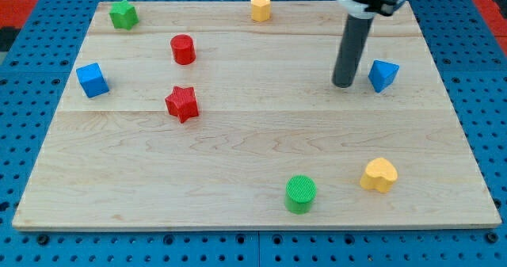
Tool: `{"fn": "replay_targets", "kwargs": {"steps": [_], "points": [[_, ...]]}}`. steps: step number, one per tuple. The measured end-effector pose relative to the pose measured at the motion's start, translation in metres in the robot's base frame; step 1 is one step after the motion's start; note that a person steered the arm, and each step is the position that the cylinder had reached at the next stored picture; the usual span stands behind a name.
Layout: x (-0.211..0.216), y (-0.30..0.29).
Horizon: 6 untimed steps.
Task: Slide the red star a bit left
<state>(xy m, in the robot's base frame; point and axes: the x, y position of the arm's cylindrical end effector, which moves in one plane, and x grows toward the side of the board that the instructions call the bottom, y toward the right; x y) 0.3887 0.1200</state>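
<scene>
The red star (pixel 181 103) lies on the wooden board (pixel 253 164) at the view's left of centre. My tip (pixel 343 84) stands far to the star's right, in the board's upper right part, just left of a blue triangular block (pixel 383 74). The tip touches no block. A red cylinder (pixel 183 49) sits above the star, and a blue cube (pixel 93 79) lies to the star's left, near the board's left edge.
A green star-like block (pixel 123 14) sits at the top left corner. A yellow hexagonal block (pixel 261 7) is at the top centre. A green cylinder (pixel 301 193) and a yellow heart (pixel 379 174) lie near the bottom right.
</scene>
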Motion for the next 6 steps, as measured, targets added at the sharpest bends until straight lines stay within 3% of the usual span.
{"fn": "replay_targets", "kwargs": {"steps": [2, 4, 6], "points": [[-0.010, -0.116], [0.051, -0.219], [0.049, -0.247]]}}
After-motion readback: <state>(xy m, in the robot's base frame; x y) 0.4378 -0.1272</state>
